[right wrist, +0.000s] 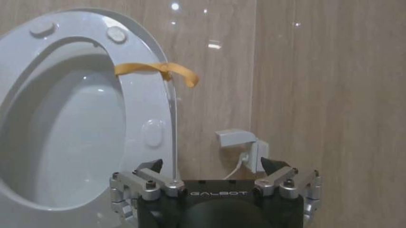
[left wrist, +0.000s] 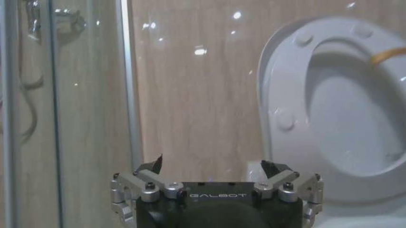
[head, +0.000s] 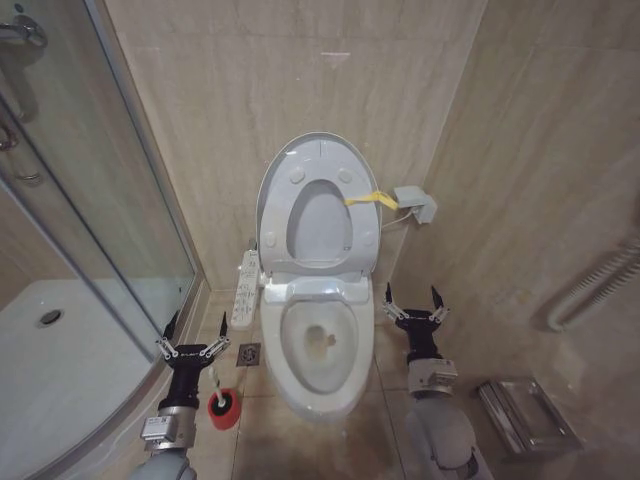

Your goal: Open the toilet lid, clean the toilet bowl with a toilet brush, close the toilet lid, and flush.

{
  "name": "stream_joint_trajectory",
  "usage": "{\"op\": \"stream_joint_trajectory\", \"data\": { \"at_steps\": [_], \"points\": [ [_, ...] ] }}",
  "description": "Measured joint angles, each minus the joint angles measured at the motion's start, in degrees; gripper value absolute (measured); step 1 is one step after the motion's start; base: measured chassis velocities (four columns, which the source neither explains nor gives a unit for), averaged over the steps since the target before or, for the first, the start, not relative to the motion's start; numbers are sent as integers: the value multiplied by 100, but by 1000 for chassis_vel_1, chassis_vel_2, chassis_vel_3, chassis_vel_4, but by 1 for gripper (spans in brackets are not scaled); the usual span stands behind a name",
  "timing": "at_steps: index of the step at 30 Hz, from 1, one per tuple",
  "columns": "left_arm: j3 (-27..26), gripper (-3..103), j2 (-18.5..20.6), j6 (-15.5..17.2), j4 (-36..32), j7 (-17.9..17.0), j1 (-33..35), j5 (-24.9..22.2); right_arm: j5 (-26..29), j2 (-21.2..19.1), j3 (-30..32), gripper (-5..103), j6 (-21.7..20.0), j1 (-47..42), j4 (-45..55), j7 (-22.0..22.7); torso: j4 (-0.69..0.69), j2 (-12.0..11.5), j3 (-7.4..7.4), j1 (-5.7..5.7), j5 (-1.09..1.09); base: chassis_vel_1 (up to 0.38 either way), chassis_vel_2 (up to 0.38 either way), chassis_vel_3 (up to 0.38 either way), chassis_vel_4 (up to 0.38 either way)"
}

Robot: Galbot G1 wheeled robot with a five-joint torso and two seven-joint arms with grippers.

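Beige tiled wall (head: 260, 120) behind raised toilet lid (head: 300, 165)

GALBOT on left end effector (left wrist: 211, 167), GALBOT on right end effector (right wrist: 214, 166)

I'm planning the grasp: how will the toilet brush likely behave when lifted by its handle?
The toilet brush looks light, with a thin handle that may flex a little. Its small round red base could tip if nudged sideways. The left gripper, open, is beside it.
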Motion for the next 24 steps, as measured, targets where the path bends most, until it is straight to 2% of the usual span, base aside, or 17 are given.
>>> {"op": "stream_joint_trajectory", "data": {
  "at_steps": [2,6,7,10,11,13,14,15,16,17,21,24],
  "points": [
    [7,100,-32,-110,138,-100,108,23,0,0,0,100,0,1,0,-1,1,0,0,0,1,-81,68,88,-98],
    [95,100,-143,-715,976,-368,259,265,0,0,0,100,0,-1,1,0,1,1,-2,-6,1,-12,17,7,-9],
    [95,100,-143,-715,976,-368,259,265,0,0,0,100,0,-1,1,0,1,1,-2,-6,1,0,0,0,0],
    [233,100,-274,-1093,1868,-615,171,379,0,0,0,100,0,-2,1,0,1,2,-3,-8,0,49,-51,-49,39],
    [233,100,-274,-1093,1868,-615,171,379,0,0,0,100,0,-2,1,0,1,2,-3,-8,0,55,-40,-47,31],
    [254,97,-321,-1355,2572,-704,-92,434,0,0,0,100,0,-2,0,-1,1,2,-3,-8,-1,28,-11,-14,15],
    [254,97,-321,-1355,2572,-704,-92,434,0,0,0,100,0,-2,0,-1,1,2,-3,-8,-1,0,0,0,0],
    [256,97,-322,-1441,2807,-714,-209,445,0,0,0,100,0,-1,1,0,0,2,-3,-8,-1,0,0,0,0],
    [262,97,-306,-1621,3322,-715,-483,450,0,0,0,100,0,-1,0,1,0,2,-2,-6,0,0,0,0,0],
    [262,97,-306,-1621,3322,-715,-483,450,0,0,0,100,0,-1,0,1,0,2,-2,-6,0,0,0,0,0],
    [310,95,-270,-1827,4244,-588,-1013,415,0,0,0,100,0,-1,1,-1,0,1,-2,-5,-1,0,0,0,0],
    [325,95,-266,-1879,4437,-532,-1125,401,0,0,0,100,0,-1,1,0,0,2,-2,-5,-1,0,0,0,0]
  ]
}}
